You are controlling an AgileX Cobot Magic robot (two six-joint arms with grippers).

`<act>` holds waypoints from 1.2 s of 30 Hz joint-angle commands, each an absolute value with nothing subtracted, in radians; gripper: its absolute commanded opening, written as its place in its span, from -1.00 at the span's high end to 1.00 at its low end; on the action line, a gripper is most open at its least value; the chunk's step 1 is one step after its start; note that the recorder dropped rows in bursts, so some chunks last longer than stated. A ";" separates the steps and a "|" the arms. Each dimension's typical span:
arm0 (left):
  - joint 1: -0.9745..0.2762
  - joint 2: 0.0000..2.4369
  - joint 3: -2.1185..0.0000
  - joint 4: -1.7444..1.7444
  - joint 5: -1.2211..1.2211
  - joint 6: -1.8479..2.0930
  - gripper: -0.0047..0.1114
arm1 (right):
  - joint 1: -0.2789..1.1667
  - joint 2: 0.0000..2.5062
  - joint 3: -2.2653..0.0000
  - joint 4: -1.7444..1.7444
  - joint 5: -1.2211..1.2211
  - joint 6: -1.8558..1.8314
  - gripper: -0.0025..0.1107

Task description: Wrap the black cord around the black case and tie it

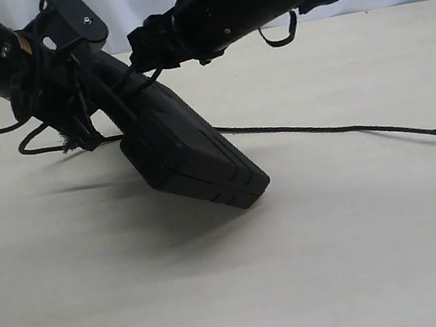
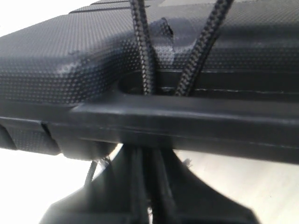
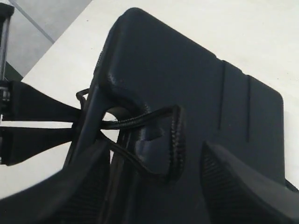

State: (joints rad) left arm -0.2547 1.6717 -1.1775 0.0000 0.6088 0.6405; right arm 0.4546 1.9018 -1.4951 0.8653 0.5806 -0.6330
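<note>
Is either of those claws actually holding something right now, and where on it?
The left gripper is shut at the handle end of the black case, apparently pinching the black cord threaded through its slot. The right gripper stands open, holding nothing.

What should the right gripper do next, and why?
Probably close the right gripper on the cord loop by the handle slot and pull it snug. The loop lies between its open fingers, the left gripper holds the case tilted, and the cord's long end lies slack on the table.
</note>
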 commanded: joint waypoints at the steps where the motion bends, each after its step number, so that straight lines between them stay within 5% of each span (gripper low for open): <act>1: -0.257 1.672 -1.178 -0.020 0.591 0.630 0.92 | 0.455 1.921 -1.499 0.881 0.554 -0.647 0.14; 6: -0.257 1.672 -1.178 -0.020 0.591 0.630 0.92 | 0.455 1.928 -1.499 0.884 0.549 -0.624 0.87; 10: -0.257 1.672 -1.178 -0.014 0.590 0.630 0.86 | 0.455 1.928 -1.499 0.883 0.547 -0.613 0.88; 23: -0.255 1.672 -1.178 0.213 0.677 0.577 -0.05 | 0.455 1.893 -1.499 0.884 0.523 -0.606 0.88; 31: -0.244 1.687 -1.178 0.219 0.696 0.575 -0.08 | 0.455 1.888 -1.499 0.884 0.503 -0.565 0.88; 36: -0.244 1.718 -1.176 -0.081 0.627 0.780 -0.08 | 0.455 1.883 -1.499 0.884 0.494 -0.535 0.88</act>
